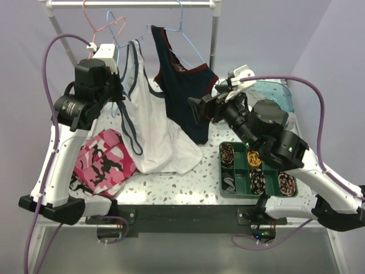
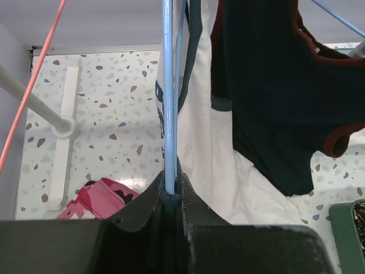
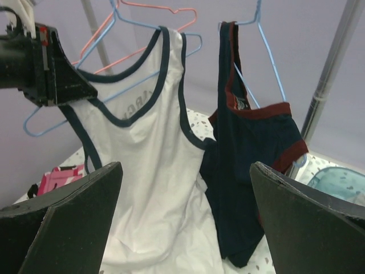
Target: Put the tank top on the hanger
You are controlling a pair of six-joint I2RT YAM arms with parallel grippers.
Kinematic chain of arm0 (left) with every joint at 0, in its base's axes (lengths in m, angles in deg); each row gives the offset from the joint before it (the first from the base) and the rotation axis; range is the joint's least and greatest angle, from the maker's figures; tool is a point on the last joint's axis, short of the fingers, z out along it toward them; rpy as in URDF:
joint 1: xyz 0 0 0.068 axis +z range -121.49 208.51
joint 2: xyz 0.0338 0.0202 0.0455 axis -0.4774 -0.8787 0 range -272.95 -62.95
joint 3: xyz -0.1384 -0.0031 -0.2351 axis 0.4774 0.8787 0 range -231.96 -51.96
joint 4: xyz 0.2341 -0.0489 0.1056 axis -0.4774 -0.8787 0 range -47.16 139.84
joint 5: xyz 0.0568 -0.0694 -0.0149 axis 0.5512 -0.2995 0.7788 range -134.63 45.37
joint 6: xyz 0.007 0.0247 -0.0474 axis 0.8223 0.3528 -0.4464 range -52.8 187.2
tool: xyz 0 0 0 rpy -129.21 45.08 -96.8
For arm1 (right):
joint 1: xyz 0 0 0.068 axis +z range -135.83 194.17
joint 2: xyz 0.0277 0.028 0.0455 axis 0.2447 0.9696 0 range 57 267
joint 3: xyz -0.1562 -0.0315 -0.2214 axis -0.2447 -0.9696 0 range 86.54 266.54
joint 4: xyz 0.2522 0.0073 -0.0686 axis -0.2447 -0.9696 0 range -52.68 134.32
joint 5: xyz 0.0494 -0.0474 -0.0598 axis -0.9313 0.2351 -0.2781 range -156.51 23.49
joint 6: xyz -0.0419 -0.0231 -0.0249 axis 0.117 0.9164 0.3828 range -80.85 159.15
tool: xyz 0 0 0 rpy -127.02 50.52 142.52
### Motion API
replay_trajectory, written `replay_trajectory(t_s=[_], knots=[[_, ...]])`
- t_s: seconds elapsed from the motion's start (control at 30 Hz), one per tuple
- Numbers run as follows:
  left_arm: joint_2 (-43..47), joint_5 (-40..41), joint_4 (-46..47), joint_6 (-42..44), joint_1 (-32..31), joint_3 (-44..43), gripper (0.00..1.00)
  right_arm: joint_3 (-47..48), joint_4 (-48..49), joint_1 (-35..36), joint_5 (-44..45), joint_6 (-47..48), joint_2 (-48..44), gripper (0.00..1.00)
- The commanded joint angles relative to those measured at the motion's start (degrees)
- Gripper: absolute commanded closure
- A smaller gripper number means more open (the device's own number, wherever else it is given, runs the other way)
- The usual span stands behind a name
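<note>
The left claw [image 2: 170, 185] is clamping almost shut on the light blue wire of the hanger [image 2: 167, 85], with a fold of navy trim caught alongside the wire. The tank top [image 1: 154, 123] is hanging from that hanger at about 11 o'clock over the desk [image 1: 171, 182], its hem trailing onto the surface. The right claw [image 3: 185, 168] is gaping fully wide and gripping nothing, facing the tank top from about 3 o'clock, while the dark navy top [image 1: 188, 97] is hanging just beside the tank top, at its 2 o'clock.
</note>
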Motion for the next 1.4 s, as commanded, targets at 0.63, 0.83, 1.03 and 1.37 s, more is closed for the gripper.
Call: replay_trajectory(t_s=[0.63,0.83,1.03,1.37], knots=[[-18.7,-4.2,2.9,3.7,1.6,-28.2,1.0,-17.4,1.6,0.0,1.7,-9.3,-8.4,0.01],[-20.7,-4.2,3.1,3.7,2.1,-28.7,1.0,-18.3,1.5,0.0,1.5,-9.9,-8.6,0.01],[-20.6,-5.2,5.7,4.1,2.3,-25.5,1.0,-18.6,1.5,0.0,1.0,-10.3,-8.4,0.02],[-19.8,-6.1,7.7,4.2,2.5,-18.7,1.0,-19.5,1.8,0.0,0.8,-10.8,-8.3,0.02]])
